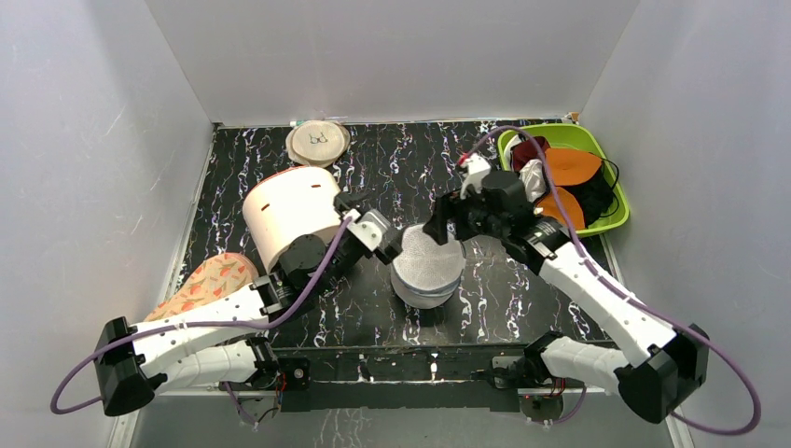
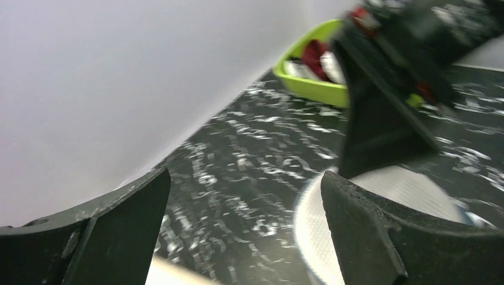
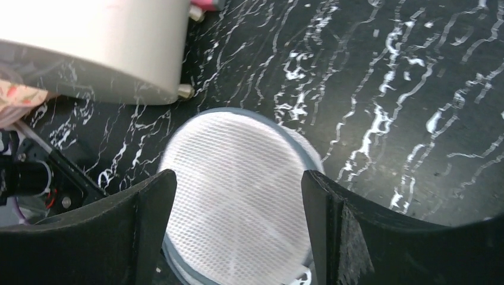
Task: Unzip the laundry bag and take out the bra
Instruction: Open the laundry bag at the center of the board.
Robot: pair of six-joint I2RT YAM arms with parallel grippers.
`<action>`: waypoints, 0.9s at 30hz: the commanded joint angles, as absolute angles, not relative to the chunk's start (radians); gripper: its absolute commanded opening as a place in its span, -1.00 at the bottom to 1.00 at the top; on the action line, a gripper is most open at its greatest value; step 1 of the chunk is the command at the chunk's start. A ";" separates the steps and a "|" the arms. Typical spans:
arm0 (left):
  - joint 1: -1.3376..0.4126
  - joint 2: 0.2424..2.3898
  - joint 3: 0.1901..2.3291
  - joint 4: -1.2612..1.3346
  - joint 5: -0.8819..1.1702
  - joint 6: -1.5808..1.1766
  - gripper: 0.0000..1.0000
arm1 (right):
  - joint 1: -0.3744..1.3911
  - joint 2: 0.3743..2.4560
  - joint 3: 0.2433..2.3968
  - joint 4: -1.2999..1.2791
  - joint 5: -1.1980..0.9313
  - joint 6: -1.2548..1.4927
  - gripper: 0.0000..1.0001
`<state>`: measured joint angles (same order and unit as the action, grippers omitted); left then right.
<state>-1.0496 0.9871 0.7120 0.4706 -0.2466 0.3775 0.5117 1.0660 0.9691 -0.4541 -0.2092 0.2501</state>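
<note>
Your left jaws and right jaws gape empty, flanking the small round white mesh laundry bag [image 1: 427, 266], likely seeking its zip.

White, black-jointed left arm [image 1: 187, 341] and right arm [image 1: 606, 299], based at 6 o'clock, trail purple cables [image 1: 322, 264]; left end effector [image 1: 399, 245] and right end effector [image 1: 448, 231] are black.

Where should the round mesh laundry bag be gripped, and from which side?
Probably take the laundry bag by its rim, from above, pinching one edge: the mesh top is broad and flat, with nothing to pinch. No zip pull shows, so which edge is unclear.
</note>
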 commanded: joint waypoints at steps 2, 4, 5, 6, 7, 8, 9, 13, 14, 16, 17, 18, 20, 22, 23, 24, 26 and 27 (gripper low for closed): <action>-1.016 0.935 0.669 0.713 -0.693 0.489 0.95 | 0.709 1.149 1.103 -0.540 0.013 0.306 0.63; -0.981 0.924 0.656 0.784 -0.761 0.511 0.97 | 0.789 1.191 1.141 -0.574 0.103 0.323 0.70; -0.958 0.916 0.651 0.793 -0.774 0.507 0.97 | 0.830 1.212 1.158 -0.591 0.153 0.330 0.74; -0.934 0.907 0.648 0.790 -0.778 0.493 0.97 | 0.868 1.241 1.179 -0.611 0.204 0.339 0.76; -0.909 0.896 0.647 0.786 -0.777 0.471 0.97 | 0.901 1.264 1.198 -0.630 0.257 0.348 0.78; -0.883 0.891 0.645 0.780 -0.775 0.451 0.97 | 0.928 1.286 1.213 -0.649 0.304 0.358 0.79; -0.859 0.883 0.644 0.772 -0.772 0.432 0.97 | 0.954 1.308 1.229 -0.669 0.352 0.366 0.79; -0.758 0.876 0.644 0.757 -0.763 0.385 0.97 | 1.031 1.383 1.269 -0.708 0.474 0.383 0.78; -0.734 0.877 0.646 0.749 -0.761 0.374 0.97 | 1.056 1.404 1.284 -0.725 0.503 0.390 0.77; -0.691 0.878 0.652 0.732 -0.753 0.343 0.97 | 1.097 1.450 1.320 -0.762 0.570 0.402 0.75; -0.674 0.878 0.653 0.723 -0.749 0.333 0.97 | 1.119 1.471 1.341 -0.784 0.608 0.409 0.73; -0.660 0.877 0.656 0.716 -0.746 0.325 0.97 | 1.137 1.491 1.367 -0.805 0.640 0.416 0.69; -0.643 0.879 0.657 0.708 -0.743 0.310 0.96 | 1.164 1.528 1.397 -0.839 0.685 0.425 0.59; -0.637 0.878 0.660 0.697 -0.734 0.301 0.96 | 1.184 1.562 1.419 -0.867 0.712 0.435 0.50; -0.637 0.877 0.661 0.691 -0.727 0.298 0.95 | 1.193 1.575 1.427 -0.877 0.722 0.436 0.47; -0.637 0.876 0.663 0.685 -0.721 0.296 0.95 | 1.201 1.587 1.430 -0.881 0.735 0.437 0.45; -0.636 0.877 0.665 0.681 -0.715 0.295 0.95 | 1.212 1.610 1.440 -0.890 0.751 0.437 0.40; -0.636 0.878 0.665 0.679 -0.716 0.295 0.95 | 1.216 1.620 1.448 -0.896 0.755 0.438 0.37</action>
<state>-0.6426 0.8917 0.6430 0.6712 -0.7334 0.3218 1.1992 1.5951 1.3861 -0.8566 0.6468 0.4103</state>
